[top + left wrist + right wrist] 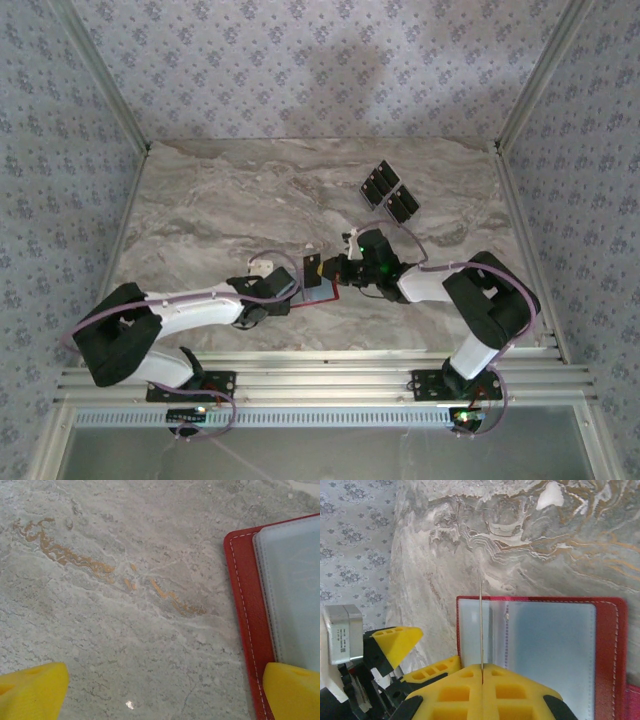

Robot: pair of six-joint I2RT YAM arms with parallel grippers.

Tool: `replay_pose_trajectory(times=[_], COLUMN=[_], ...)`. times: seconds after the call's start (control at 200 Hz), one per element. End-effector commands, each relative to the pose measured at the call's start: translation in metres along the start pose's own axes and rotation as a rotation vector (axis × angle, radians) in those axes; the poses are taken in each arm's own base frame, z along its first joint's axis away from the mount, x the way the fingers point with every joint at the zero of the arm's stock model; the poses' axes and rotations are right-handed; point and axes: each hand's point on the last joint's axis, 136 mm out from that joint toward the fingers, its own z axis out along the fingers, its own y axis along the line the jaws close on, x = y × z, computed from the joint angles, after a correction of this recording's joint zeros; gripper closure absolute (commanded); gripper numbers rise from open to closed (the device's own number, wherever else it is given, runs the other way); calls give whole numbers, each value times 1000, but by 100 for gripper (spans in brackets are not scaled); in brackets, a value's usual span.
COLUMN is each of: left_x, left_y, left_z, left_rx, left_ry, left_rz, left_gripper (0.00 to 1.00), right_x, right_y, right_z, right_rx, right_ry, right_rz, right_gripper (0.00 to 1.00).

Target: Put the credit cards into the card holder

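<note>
Right end effector (481, 672): 2 yellow fingers pressed together on 1 thin black credit card (480, 625). The card is held on edge, so the wrist camera sees it as a bare vertical line.

The card hangs over the left part of the open card holder (610, 645) (small red stitched folding wallet, pale grey-blue pockets inside). This lies flat on the grey marbled stone tabletop (230, 200), between the 2 arms. I cannot tell whether the card's far edge touches a pocket or floats just above it.

Left end effector (162, 692): fingers spread wide, nothing between them. 1 yellow fingertip (292, 690) sits at the holder's red border and the other is over bare stone. It looks placed to brace the holder, but contact is not confirmed.

Step in hand (judgement): inserting this 1 card, with no card visible inside the pockets yet.

Next move calls for:
- lining the card's leading edge up with a pocket mouth;
- laying it to a shallow angle and sliding it in;
- keeping the holder from skating on the smooth stone.

A cluster of spare black cards (390, 192) lies a little right of centre on the far half of the tabletop, just beyond the right end effector.
</note>
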Motion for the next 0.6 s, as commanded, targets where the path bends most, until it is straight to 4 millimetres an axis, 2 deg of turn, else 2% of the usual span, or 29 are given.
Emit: replay_pose_trajectory(times=[0.0,0.595], left_x=[24,24], left_y=[24,23], left_z=[6,6], left_rx=[-87,-85], left_ry=[67,70], left_rz=[58,59], left_gripper=[0,0], right_x=[-1,23], right_y=[4,-18], right_z=[2,9], right_rx=[-19,-5], right_ry=[19,83], right_rz=[-24,-14], right_gripper=[100,100])
